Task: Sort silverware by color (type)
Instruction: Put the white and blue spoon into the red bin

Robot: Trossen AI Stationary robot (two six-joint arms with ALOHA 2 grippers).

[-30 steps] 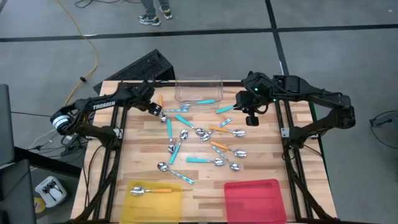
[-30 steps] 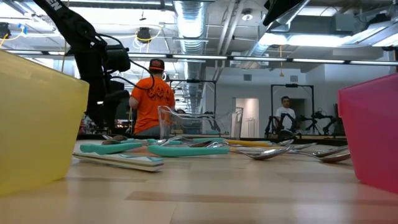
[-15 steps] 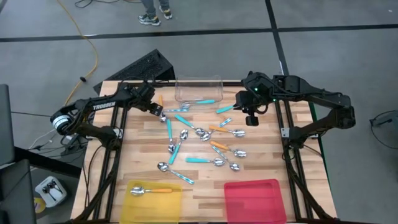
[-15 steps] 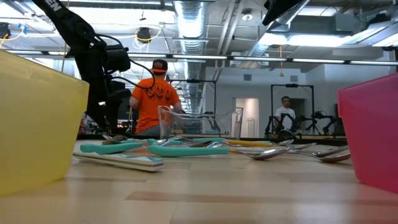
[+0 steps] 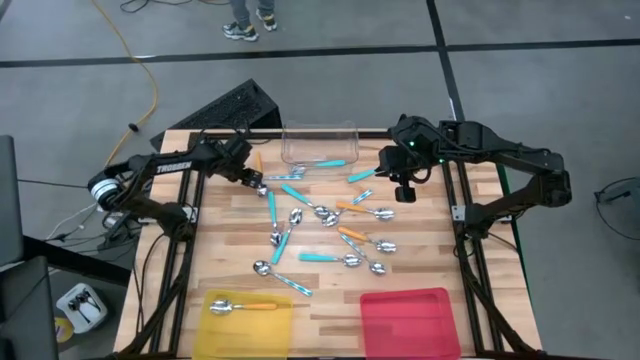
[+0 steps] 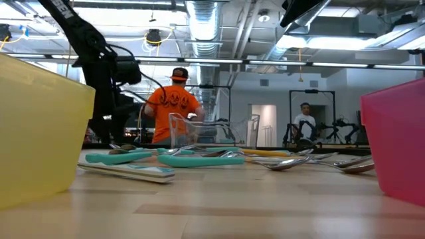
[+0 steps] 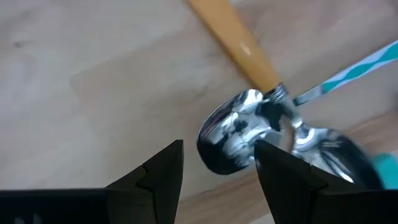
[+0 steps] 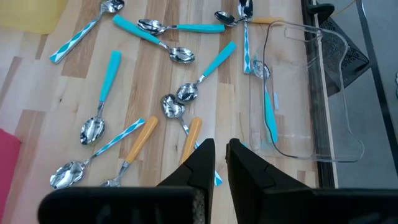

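— While the left gripper (image 7: pixel 214 171) hangs low over that orange spoon (image 7: pixel 239 121) at the far-left edge of the pile, what would you say of its fingers?

— Spread, with the shiny bowl sitting between the tips and nothing pinched. The bowl lies on the table (image 5: pixel 230 235), its orange handle running away from the wrist, and a striped teal spoon (image 7: pixel 345 78) is touching or crossing it at the neck.

— And how will it handle?

— Light and stiff, I'd judge — a small metal bowl on a plastic handle. The bowl is polished and rounded, so pads could slide off it. The handle looks the better hold: flatter and less glossy. Taken at the bowl, the spoon may tip by its handle.

— Any snags?

— The teal neighbour could drag along if the fingers close over both necks.

— Where does the rest of the silverware lie?

— Scattered over the middle of the table: teal spoons (image 5: pixel 322 257), orange ones (image 5: pixel 352 235), all apart or loosely overlapping. One teal spoon (image 5: pixel 325 163) lies in the clear tub (image 5: pixel 320 130) at the far edge, and one orange spoon (image 5: pixel 245 307) is in the yellow tray (image 5: pixel 212 335). The red tray (image 5: pixel 410 322) holds none.

— The right gripper (image 8: pixel 221 158)?

— It waits above the far-right part of the pile, fingers close together with only a narrow gap, holding nothing.
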